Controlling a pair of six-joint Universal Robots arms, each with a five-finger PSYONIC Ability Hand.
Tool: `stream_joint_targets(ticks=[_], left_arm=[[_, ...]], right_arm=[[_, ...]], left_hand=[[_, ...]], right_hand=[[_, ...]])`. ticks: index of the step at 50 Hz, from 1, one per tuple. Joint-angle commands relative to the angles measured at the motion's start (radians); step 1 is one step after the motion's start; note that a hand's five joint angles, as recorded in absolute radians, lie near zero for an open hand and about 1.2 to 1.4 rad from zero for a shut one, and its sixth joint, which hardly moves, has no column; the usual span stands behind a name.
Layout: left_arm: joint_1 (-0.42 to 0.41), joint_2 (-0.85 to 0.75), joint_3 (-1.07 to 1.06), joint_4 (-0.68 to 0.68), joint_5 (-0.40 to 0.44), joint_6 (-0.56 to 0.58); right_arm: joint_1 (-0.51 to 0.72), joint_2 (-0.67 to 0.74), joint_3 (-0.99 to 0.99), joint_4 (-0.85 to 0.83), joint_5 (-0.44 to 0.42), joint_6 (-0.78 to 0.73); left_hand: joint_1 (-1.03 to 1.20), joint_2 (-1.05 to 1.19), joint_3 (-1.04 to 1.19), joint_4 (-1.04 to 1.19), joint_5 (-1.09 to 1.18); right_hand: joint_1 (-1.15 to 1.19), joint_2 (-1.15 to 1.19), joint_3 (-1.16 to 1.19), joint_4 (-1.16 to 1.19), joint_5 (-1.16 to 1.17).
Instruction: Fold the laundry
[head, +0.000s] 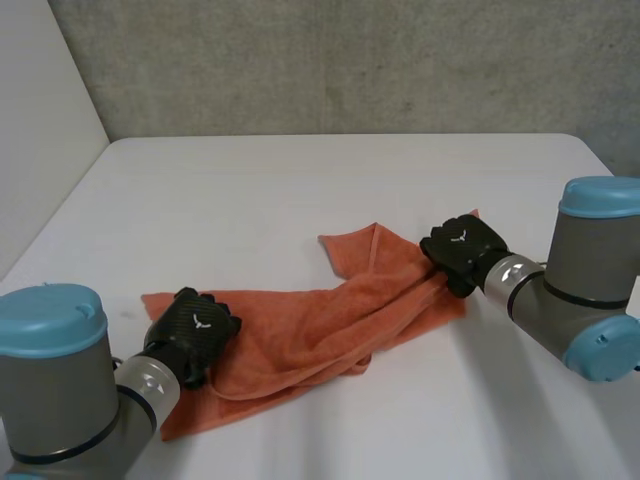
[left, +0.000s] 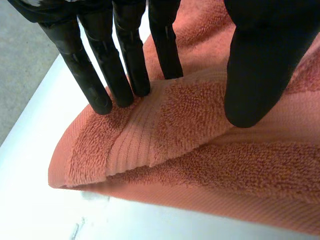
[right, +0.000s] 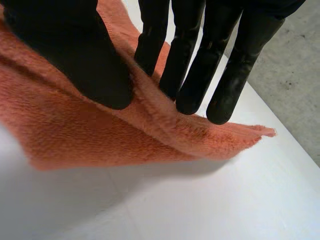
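An orange towel (head: 300, 320) lies rumpled across the white table, with a flap turned over near its middle. My left hand (head: 192, 330) is at the towel's left end. In the left wrist view its fingers (left: 125, 65) stand behind a raised fold of the towel (left: 200, 165) and the thumb presses on the fold's other side, pinching it. My right hand (head: 462, 248) is at the towel's right end. There its thumb (right: 85, 60) and fingers clamp the edge of the towel (right: 60, 130), which is lifted off the table near a corner.
The white table (head: 300, 180) stretches bare beyond the towel to a grey back wall (head: 350, 60). A white wall (head: 40, 120) runs along the left side. Both grey arms come in from the near corners.
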Motion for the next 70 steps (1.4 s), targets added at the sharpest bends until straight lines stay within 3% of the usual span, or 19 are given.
stream_joint_targets(ticks=[1,3,4,12,18,19,24,25,26,30,40,47,58,63,66,70], left_arm=[[0.011,-0.056,0.033,0.022,0.001,0.021],[0.012,-0.073,0.043,0.039,0.002,0.026],[0.015,-0.093,0.058,0.074,0.002,0.039],[0.051,-0.146,0.213,0.217,0.005,0.121],[0.061,-0.128,0.425,0.273,-0.004,0.121],[0.061,-0.107,0.527,0.319,-0.014,0.08],[0.069,-0.021,0.64,0.451,-0.077,-0.13],[0.074,-0.002,0.643,0.47,-0.091,-0.167],[0.086,0.033,0.643,0.497,-0.116,-0.231],[0.129,0.085,0.599,0.505,-0.145,-0.313],[0.147,0.148,0.231,0.468,-0.108,-0.325],[0.15,0.147,-0.047,0.419,-0.041,-0.325],[0.178,0.128,-0.136,0.244,-0.038,-0.325],[0.21,0.134,-0.129,0.243,-0.038,-0.324],[0.213,0.136,-0.124,0.243,-0.038,-0.322],[0.218,0.134,-0.115,0.243,-0.036,-0.322]], right_arm=[[0.0,0.024,-0.056,0.001,0.019,-0.002],[0.0,0.056,-0.099,0.004,0.022,-0.002],[0.0,0.062,-0.11,0.005,0.022,-0.002],[0.0,0.081,-0.295,0.002,0.053,0.005],[0.003,0.071,-0.556,-0.054,0.178,0.04],[0.001,0.071,-0.582,-0.079,0.192,0.051],[-0.005,-0.008,-0.609,-0.242,0.225,0.14],[-0.011,-0.107,-0.554,-0.327,0.225,0.198],[-0.011,-0.14,-0.524,-0.352,0.225,0.217],[-0.017,-0.238,-0.386,-0.407,0.212,0.294],[-0.043,-0.367,0.006,-0.274,0.147,0.28],[-0.074,-0.369,0.247,-0.11,0.079,0.196],[-0.086,-0.272,0.362,-0.088,0.036,0.168],[-0.15,-0.272,0.389,-0.099,0.039,0.194],[-0.201,-0.272,0.408,-0.128,0.042,0.289],[-0.261,-0.275,0.431,-0.151,0.038,0.386]], left_hand=[[0.325,0.332,0.335,0.335,0.345],[0.44,0.447,0.45,0.45,0.46],[0.655,0.662,0.665,0.665,0.674],[0.657,0.664,0.667,0.667,0.677],[0.657,0.664,0.667,0.667,0.677],[0.657,0.664,0.667,0.667,0.677],[0.657,0.664,0.667,0.667,0.677],[0.657,0.664,0.667,0.667,0.677],[0.657,0.664,0.667,0.667,0.677],[0.657,0.664,0.667,0.667,0.677],[0.657,0.664,0.667,0.667,0.677],[0.657,0.664,0.667,0.667,0.677],[0.657,0.664,0.667,0.667,0.677],[0.657,0.664,0.667,0.667,0.677],[0.657,0.664,0.667,0.667,0.677],[0.657,0.664,0.667,0.667,0.677]], right_hand=[[0.424,0.235,0.245,0.236,0.268],[0.424,0.235,0.245,0.236,0.268],[0.424,0.235,0.245,0.236,0.268],[0.424,0.235,0.245,0.236,0.268],[0.424,0.235,0.245,0.236,0.268],[0.424,0.235,0.245,0.236,0.268],[0.424,0.235,0.245,0.236,0.268],[0.424,0.235,0.245,0.236,0.268],[0.424,0.235,0.245,0.236,0.268],[0.424,0.235,0.245,0.236,0.268],[0.424,0.235,0.245,0.236,0.268],[0.424,0.235,0.245,0.236,0.268],[0.424,0.235,0.245,0.236,0.268],[0.032,-0.157,-0.147,-0.156,-0.124],[-0.176,-0.365,-0.355,-0.364,-0.332],[-0.186,-0.375,-0.365,-0.374,-0.342]])
